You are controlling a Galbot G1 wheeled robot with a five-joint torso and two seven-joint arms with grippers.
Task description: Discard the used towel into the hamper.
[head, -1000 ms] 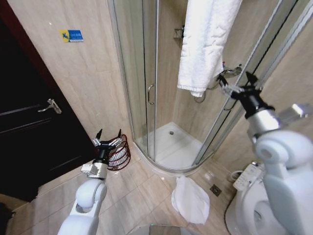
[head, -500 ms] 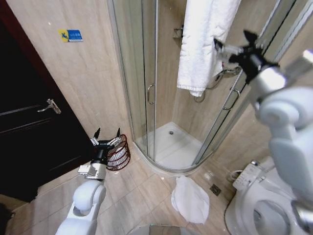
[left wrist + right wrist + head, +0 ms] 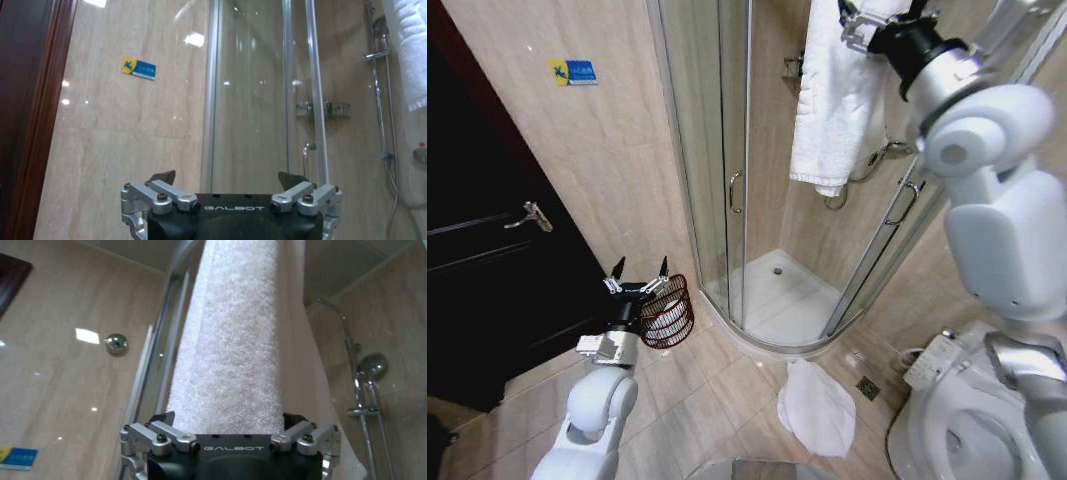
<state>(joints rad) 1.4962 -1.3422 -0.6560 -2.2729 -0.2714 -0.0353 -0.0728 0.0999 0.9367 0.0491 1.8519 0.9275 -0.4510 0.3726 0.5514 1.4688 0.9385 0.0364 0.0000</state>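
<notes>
The right end effector (image 3: 874, 14) sits at the top edge of the head view, upper right of centre, partly cut off by the frame. In the right wrist view its fingers (image 3: 162, 419) are spread wide, with the hanging white towel (image 3: 842, 95) rising between them; whether the pads touch the cloth is hard to tell, since the towel's lower end is hidden behind the end effector's black body. The towel's long axis runs vertically. Its upper end is cut off at the top of the head view, and its lower hem hangs free in front of the shower's glass enclosure (image 3: 712, 160).

The left end effector (image 3: 637, 285) is in the lower left of the head view, unclenched and holding nothing, fingers pointing up, just beside the hamper (image 3: 667, 312). The hamper stands upright on the tiled floor (image 3: 717, 400), between the dark door (image 3: 497, 260) and the shower, its left rim partly covered by the left end effector.

A second white towel (image 3: 819, 405) lies crumpled on the floor at lower centre-right, near the toilet (image 3: 957, 410), well apart from the hamper.
</notes>
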